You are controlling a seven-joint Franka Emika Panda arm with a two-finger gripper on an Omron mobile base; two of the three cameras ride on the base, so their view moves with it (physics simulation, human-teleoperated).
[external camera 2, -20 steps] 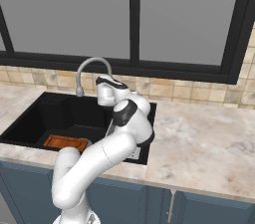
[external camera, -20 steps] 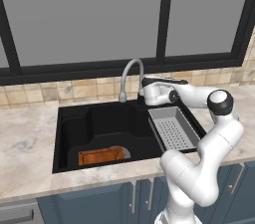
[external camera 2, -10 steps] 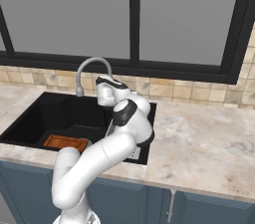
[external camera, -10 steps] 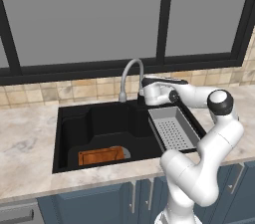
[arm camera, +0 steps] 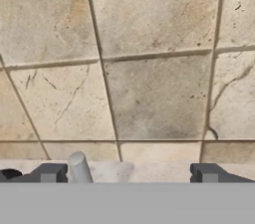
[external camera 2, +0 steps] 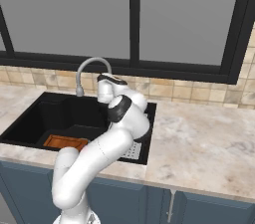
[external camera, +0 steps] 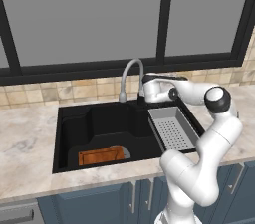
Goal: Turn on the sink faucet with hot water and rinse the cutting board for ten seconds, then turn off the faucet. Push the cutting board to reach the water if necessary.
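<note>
Left base view shows the sink faucet [external camera: 130, 76] at the back rim of the sink [external camera: 69, 133], and the hand [external camera: 143, 88] sits right beside its base, at about 3 o'clock from the grey pipe. No water runs from the spout yet. So the step in hand looks like the very first 1: getting to the small handle to turn the hot water on.

In the hand view the 2 dark fingertips [arm camera: 50, 173] stand far apart, so the hand is spread wide and holds nothing. A grey stub sticks up just beside the fingertip at 9 o'clock. I think it is part of the faucet, but it is too small to be sure. Behind it is the tiled wall [arm camera: 154, 93].

The cutting board [external camera: 101, 156] lies flat on the sink floor, near the front wall, at about 7 o'clock from the spout tip and well apart from it. The grey tray [external camera: 172, 128] rests in the sink at 3 o'clock.

Next, the hand needs to get around the handle and push it to the hot side. The board looks too far from where the water would fall, so it may need a push toward the back.
</note>
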